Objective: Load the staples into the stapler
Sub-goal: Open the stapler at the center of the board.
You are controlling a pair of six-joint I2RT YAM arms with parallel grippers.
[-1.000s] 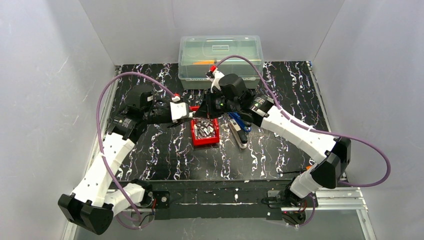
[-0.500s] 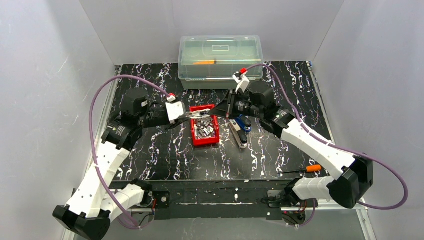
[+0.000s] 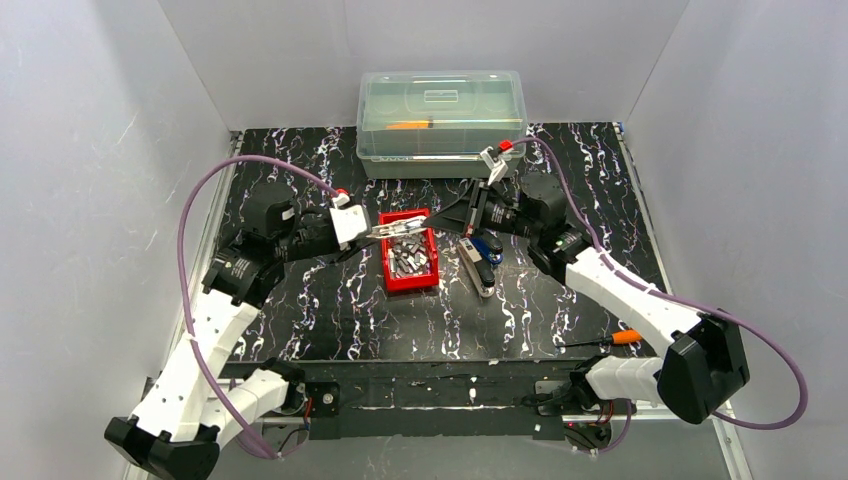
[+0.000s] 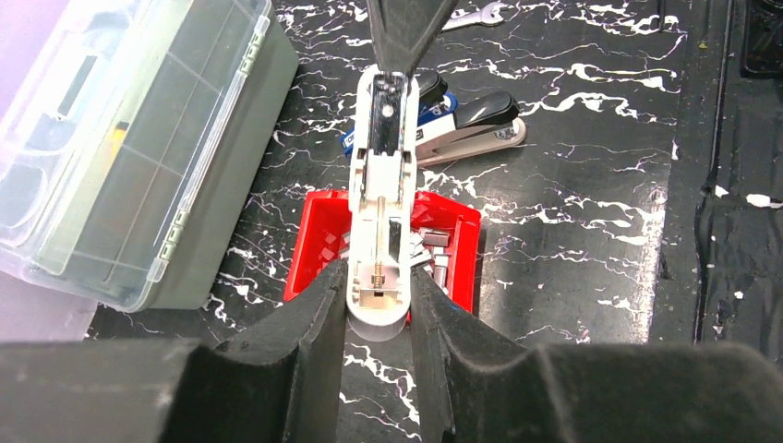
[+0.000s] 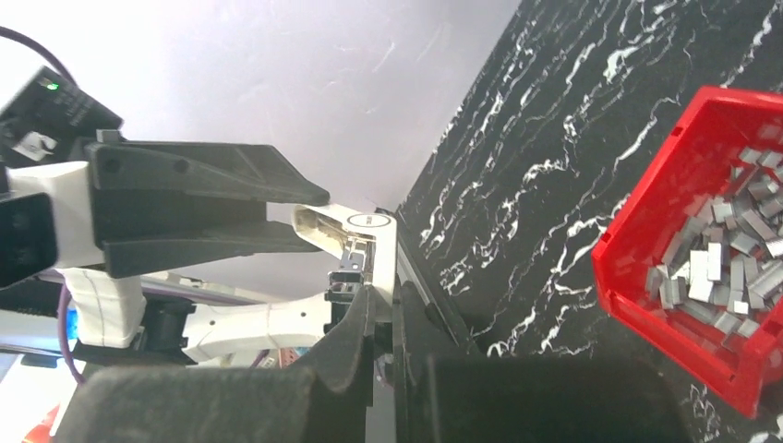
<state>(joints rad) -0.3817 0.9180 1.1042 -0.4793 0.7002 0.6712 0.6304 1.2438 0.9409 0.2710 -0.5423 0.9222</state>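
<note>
My left gripper [image 4: 379, 277] is shut on the rear end of a white stapler [image 4: 380, 175] and holds it level above the red bin [image 4: 314, 245]. The stapler's channel faces up and its spring shows. My right gripper [image 5: 383, 300] is shut on the thin far end of the stapler [image 5: 367, 242]. From above, the two grippers meet from left [image 3: 372, 233] and right [image 3: 437, 222] over the bin [image 3: 390, 282]. Several loose staples [image 5: 725, 268] lie in the bin [image 5: 646, 277], apart from both grippers.
A blue stapler and a black-and-cream one [image 3: 481, 262] lie just right of the bin. A clear lidded organiser box [image 3: 441, 108] stands at the back. An orange-handled screwdriver [image 3: 612, 338] lies near the front right edge. A small wrench [image 4: 473, 14] lies beyond the staplers.
My right arm has swung back to the right, its fingertips staying at the stapler's far end. The left gripper, still holding the stapler, has shifted slightly left.
</note>
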